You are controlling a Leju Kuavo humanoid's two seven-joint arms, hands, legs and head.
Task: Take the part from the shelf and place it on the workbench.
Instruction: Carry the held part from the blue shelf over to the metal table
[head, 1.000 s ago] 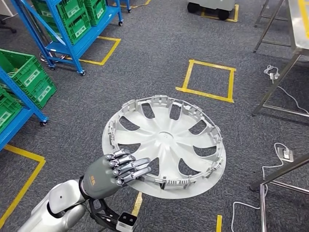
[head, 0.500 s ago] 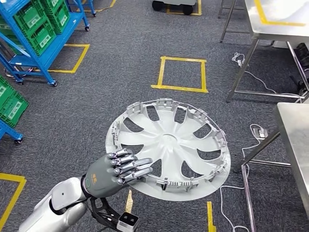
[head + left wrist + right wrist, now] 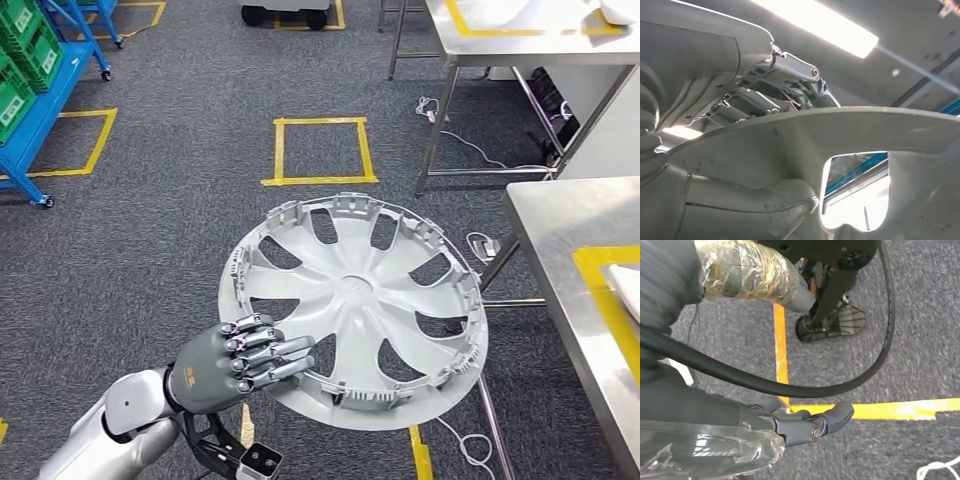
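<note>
With the part off the shelf, the robot's left hand (image 3: pixel 234 362) clasps the near rim of the silver wheel cover (image 3: pixel 355 305), carried flat over the carpet, the steel workbench (image 3: pixel 562 275) beyond its far edge awaiting it; the right hand (image 3: pixel 806 422) hangs empty, fingers loosely extended.

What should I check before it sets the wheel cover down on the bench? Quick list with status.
1. Grip: left hand holds the wheel cover at its near rim, fingers over the top. Ok.
2. Grip security: one-sided hold, most of the cover overhangs. Cannot tell.
3. Cover attitude: roughly flat, held over the carpet. Ok.
4. Position: cover not yet over the workbench, which lies to the right. Not ok.
5. Landing spot: yellow-taped area on the bench has a white object at the frame edge. Cannot tell if free.
6. Right hand: hangs over the floor, holding nothing. Ok.
</note>
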